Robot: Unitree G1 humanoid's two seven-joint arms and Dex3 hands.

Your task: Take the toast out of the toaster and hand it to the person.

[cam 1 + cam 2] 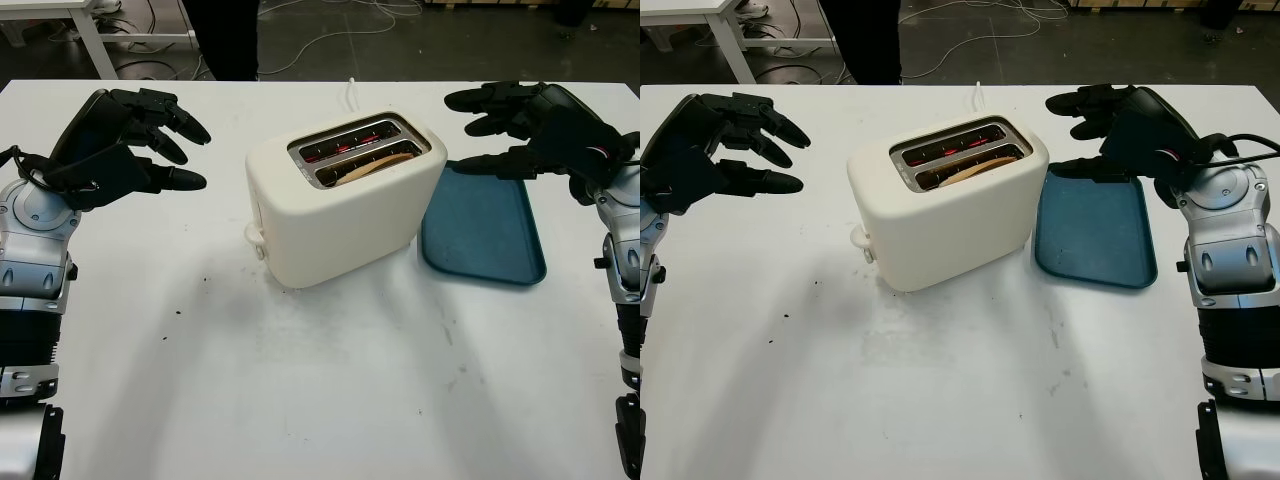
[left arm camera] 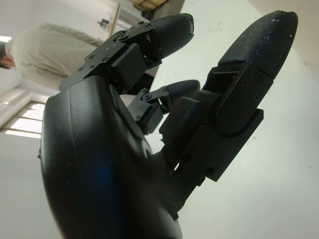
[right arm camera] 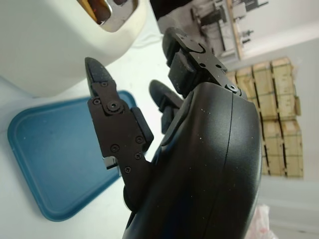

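A cream two-slot toaster (image 1: 340,205) stands in the middle of the white table (image 1: 300,400). A slice of toast (image 1: 375,162) lies low in its near slot, and the far slot glows red inside. My left hand (image 1: 165,140) hovers open left of the toaster, a short way off. To the toaster's right my right hand (image 1: 490,125) is open above the far edge of a blue tray (image 1: 485,225). A person in a light top (image 2: 55,50) shows in the left wrist view, and dark legs (image 1: 230,40) stand beyond the table's far edge.
The blue tray lies flat just right of the toaster, close to its base. A white cord (image 1: 352,92) runs from behind the toaster toward the far edge. Crumbs (image 1: 190,290) dot the table at the left. A white table leg (image 1: 90,35) and floor cables lie beyond.
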